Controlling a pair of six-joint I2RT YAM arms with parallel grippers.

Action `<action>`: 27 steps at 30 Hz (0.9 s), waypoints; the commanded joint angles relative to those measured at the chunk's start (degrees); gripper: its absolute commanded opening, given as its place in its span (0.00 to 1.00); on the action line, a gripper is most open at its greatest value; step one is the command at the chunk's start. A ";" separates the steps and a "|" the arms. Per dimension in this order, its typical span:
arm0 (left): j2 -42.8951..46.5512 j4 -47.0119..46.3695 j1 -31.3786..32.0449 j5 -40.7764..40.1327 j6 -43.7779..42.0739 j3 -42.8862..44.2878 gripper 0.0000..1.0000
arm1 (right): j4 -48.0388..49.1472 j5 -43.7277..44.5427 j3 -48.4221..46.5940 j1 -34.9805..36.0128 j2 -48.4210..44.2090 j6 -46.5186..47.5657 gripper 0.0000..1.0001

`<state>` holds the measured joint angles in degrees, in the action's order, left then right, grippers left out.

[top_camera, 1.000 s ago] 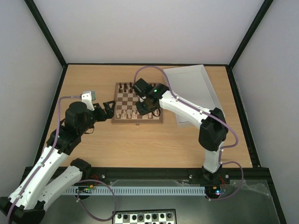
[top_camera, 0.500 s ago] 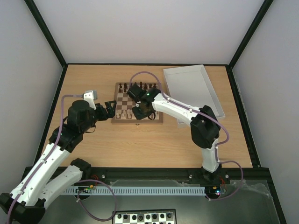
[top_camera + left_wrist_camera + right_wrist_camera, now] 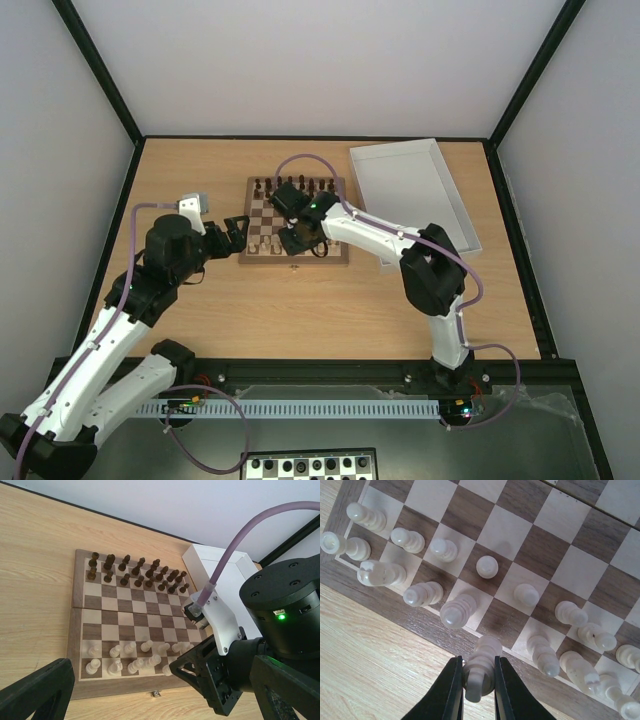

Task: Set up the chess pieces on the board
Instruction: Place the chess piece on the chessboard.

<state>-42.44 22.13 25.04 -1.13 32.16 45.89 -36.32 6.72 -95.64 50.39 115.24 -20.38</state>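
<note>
The board (image 3: 320,260) lies on your wooden table (image 3: 300,310), toward its far side, with the white tray (image 3: 410,190) just to its right. Your right arm reaches in from the right and bends over the board's near half. Your left arm stops just short of the board's left edge.

Your left gripper (image 3: 233,233) hangs there with its fingers spread wide and nothing between them. Your right gripper (image 3: 478,662) sits over the board's near border, its fingers clenched on one pale piece (image 3: 480,680). You cannot tell from these views whether that piece touches the wood.

The dark pieces (image 3: 135,572) fill the two far rows. The chess pieces (image 3: 130,655) you are setting up stand in the two near rows, unevenly spaced, with one square bare in the nearest row.
</note>
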 commanded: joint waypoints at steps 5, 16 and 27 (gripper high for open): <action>0.09 -1.18 -0.34 0.06 0.24 -0.37 1.00 | 1.31 1.68 0.85 0.41 1.69 -1.07 0.01; 0.10 -1.18 -0.34 0.24 0.31 -0.36 0.99 | 2.08 2.36 2.26 0.36 1.94 -1.15 0.02; -0.36 -1.59 -0.25 0.51 0.52 -0.42 1.00 | 3.51 2.95 3.24 -0.16 1.66 -1.31 0.03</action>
<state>-42.44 22.09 25.04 -1.08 32.18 45.89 -32.47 8.47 -93.27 50.37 116.79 -21.04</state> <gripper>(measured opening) 0.995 0.130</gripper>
